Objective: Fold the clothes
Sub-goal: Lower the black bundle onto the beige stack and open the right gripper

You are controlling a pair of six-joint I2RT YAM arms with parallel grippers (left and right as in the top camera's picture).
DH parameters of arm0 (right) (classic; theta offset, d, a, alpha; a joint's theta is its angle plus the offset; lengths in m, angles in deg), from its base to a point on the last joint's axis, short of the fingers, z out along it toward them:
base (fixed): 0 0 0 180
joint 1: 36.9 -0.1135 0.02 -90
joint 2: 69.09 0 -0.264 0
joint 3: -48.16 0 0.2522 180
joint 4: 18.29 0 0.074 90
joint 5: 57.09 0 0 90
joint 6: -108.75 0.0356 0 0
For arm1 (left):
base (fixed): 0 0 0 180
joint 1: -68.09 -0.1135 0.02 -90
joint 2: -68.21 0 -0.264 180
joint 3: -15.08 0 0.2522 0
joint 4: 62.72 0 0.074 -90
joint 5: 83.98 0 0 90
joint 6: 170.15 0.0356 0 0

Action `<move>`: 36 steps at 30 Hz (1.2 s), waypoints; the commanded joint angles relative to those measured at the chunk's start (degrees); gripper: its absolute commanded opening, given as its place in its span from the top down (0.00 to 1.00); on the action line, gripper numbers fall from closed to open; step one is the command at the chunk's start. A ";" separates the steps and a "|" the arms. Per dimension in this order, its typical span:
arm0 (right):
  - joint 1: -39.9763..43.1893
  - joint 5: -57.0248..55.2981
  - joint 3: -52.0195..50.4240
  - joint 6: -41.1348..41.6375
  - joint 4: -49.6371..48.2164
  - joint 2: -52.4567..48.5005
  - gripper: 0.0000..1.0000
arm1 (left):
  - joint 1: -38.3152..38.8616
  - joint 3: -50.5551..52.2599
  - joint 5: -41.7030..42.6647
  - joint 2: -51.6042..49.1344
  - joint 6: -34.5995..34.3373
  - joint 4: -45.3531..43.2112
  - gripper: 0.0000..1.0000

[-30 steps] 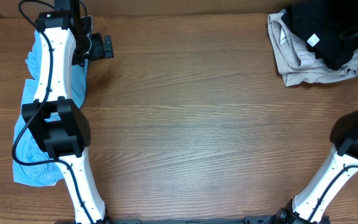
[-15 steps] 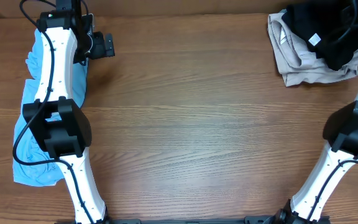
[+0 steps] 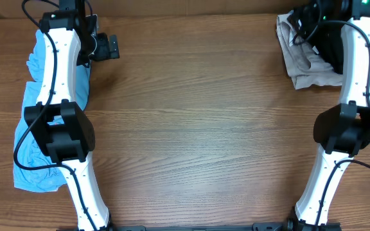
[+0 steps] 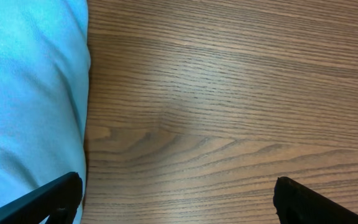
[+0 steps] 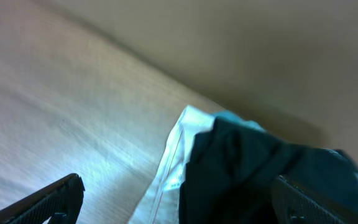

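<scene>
A light blue garment (image 3: pixel 32 138) lies crumpled along the table's left edge, partly under the left arm. My left gripper (image 3: pixel 105 46) hovers just right of its top end, over bare wood. In the left wrist view it is open (image 4: pixel 179 202), with the blue cloth (image 4: pixel 30 93) beside the left finger. At the back right a beige garment (image 3: pixel 304 64) lies folded with a black garment (image 3: pixel 331 48) on top. My right gripper (image 3: pixel 310 16) is over that pile. It is open (image 5: pixel 179 205) and holds nothing. The black cloth (image 5: pixel 260 168) and a pale edge (image 5: pixel 166 180) lie below it.
The wooden table (image 3: pixel 204 128) stretches between the two piles. The right arm's white link (image 3: pixel 353 70) crosses the pile at the back right and hides part of the black garment. The table's far edge (image 3: pixel 191 14) runs just behind both grippers.
The right arm has swung in from the right edge to over the back-right pile, and its jaws have opened. The left arm and blue garment have not moved.
</scene>
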 commanded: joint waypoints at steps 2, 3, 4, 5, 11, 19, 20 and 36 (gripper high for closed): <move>-1.42 1.55 9.07 13.55 3.23 5.14 0.00 | 0.52 0.09 -0.63 -0.72 0.13 -0.02 0.00; -1.88 1.53 10.19 13.64 4.44 6.10 0.00 | 0.52 0.09 -0.63 -0.72 0.13 -0.02 0.00; -2.45 1.42 11.41 13.66 5.86 7.32 0.00 | 0.52 0.09 -0.63 -0.72 0.13 -0.02 0.00; -3.02 1.40 12.50 13.66 7.23 8.68 0.00 | 0.52 0.09 -0.63 -0.72 0.13 -0.02 0.00; -6.54 1.40 15.45 17.33 14.01 17.92 0.00 | 0.52 0.09 -0.61 -0.72 0.13 -0.02 0.00; -10.97 1.40 15.45 29.70 18.32 28.20 0.00 | 0.55 0.09 -0.63 -0.72 0.13 -0.02 0.00; -10.99 1.40 15.45 29.70 19.41 28.39 0.00 | 0.52 0.09 -0.63 -0.72 0.13 -0.02 0.00; -10.99 0.50 15.39 29.07 27.41 28.35 0.00 | 0.55 0.09 -0.63 -0.72 0.13 -0.02 0.00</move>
